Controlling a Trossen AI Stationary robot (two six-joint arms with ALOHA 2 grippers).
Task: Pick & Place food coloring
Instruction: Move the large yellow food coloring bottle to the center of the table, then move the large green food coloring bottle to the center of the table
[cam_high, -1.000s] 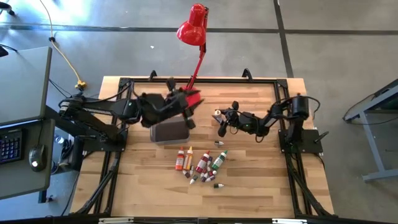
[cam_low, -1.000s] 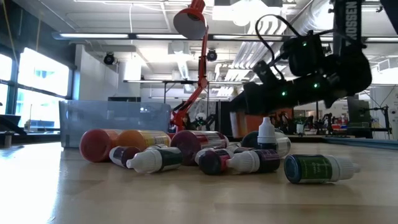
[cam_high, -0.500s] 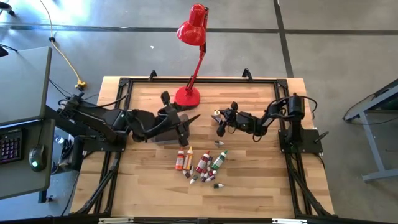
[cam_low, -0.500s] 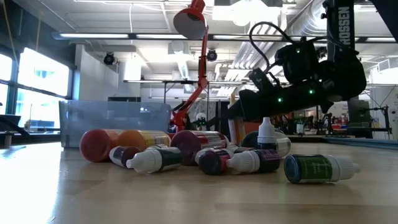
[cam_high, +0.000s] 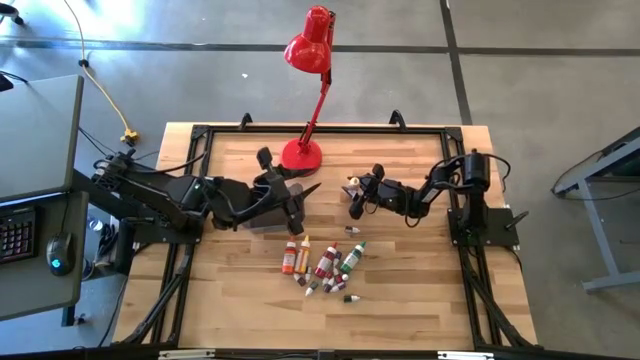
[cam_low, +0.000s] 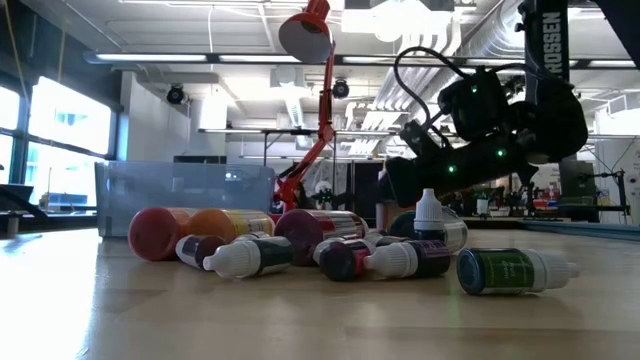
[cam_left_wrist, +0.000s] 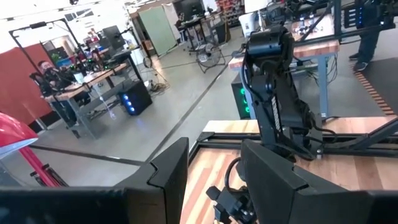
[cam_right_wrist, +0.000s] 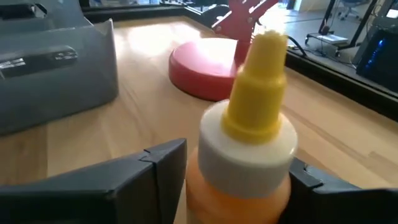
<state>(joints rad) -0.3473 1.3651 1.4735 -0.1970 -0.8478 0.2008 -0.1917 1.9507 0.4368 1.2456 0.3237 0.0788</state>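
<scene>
Right end effector: fingers starting to open around an orange food coloring bottle with a white collar and yellow tip; standing on the counter, right of the red lamp base
Left end effector: over the grey tub, fingers spread apart with nothing between them in the left wrist view
Food coloring cluster: lying on the counter near of both arms, bottles touching or just beside one another
Low view detail: red, orange and dark maroon bottles on their sides, one white-capped bottle upright, a green bottle at the right end
Grey tub position: left of the lamp base, far of the cluster
Red lamp: head beyond the counter's far edge
</scene>
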